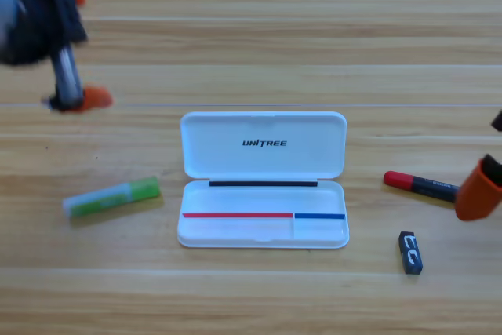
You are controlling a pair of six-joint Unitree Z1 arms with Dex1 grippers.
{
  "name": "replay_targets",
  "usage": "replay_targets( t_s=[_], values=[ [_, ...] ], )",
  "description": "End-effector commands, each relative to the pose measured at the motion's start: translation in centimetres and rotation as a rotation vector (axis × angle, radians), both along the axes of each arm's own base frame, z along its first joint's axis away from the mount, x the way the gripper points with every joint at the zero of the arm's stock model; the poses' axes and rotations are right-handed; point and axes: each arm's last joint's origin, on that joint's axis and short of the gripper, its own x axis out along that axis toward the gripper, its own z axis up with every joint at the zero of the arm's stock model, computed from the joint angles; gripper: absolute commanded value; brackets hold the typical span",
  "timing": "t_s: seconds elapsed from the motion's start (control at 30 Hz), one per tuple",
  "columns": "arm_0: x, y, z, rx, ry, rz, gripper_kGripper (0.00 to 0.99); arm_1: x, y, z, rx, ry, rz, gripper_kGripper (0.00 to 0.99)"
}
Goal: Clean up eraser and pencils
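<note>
Pencils and eraser all lie loose on the wooden table (251,304), none yet in the open white case (263,225), which sits in the middle with its lid propped back, plainly ready to receive them. The light green stick (112,198) lies to the case's left, slightly tilted. The black pen with the red cap (420,184) lies to the right, its far end under the right gripper (480,190); whether those jaws are parted I cannot tell. The eraser (410,253) sits just below the pen, apart from it. The left gripper (77,100) hangs at the upper left, well above the green stick, two orange tips showing; its state I cannot tell either. I'd judge the pen goes first.
</note>
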Motion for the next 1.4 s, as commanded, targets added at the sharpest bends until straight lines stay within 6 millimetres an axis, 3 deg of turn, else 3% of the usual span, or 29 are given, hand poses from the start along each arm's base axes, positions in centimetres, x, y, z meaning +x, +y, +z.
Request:
replay_targets(
  t_s=[0.03,0.13,0.27,0.47,0.67,1.1,1.23,1.4],
  values=[
    [1.8,-0.8,-4.5,0.089,0.097,0.012,0.905,2.8,2.0,-4.3,-0.100,0.030,-0.146,0.979],
    [3.2,-0.5,-5.6,0.105,0.097,0.059,0.902,3.2,2.6,-5.7,-0.099,0.078,-0.244,0.979],
    [6.1,1.9,-4.1,0.007,0.184,0.057,0.896,3.3,3.8,-7.3,-0.075,0.179,-0.305,0.953],
    [9.4,2.8,-6.8,0.020,0.348,0.020,0.896,4.1,5.1,-9.4,-0.050,0.210,-0.407,0.876],
    [12.9,4.6,-7.9,0.018,0.431,0.035,0.899,4.7,5.7,-11.2,-0.072,0.212,-0.445,0.818],
    [12.9,5.2,-8.0,-0.039,0.553,-0.025,0.859,5.2,6.1,-14.6,-0.128,0.213,-0.454,0.807],
    [13.0,5.1,-8.1,-0.042,0.560,-0.031,0.861,5.5,6.2,-15.5,-0.129,0.209,-0.448,0.629],
    [12.8,4.7,-9.5,0.018,0.585,-0.033,0.859,5.7,6.3,-16.6,-0.125,0.205,-0.419,0.235]
  ],
)
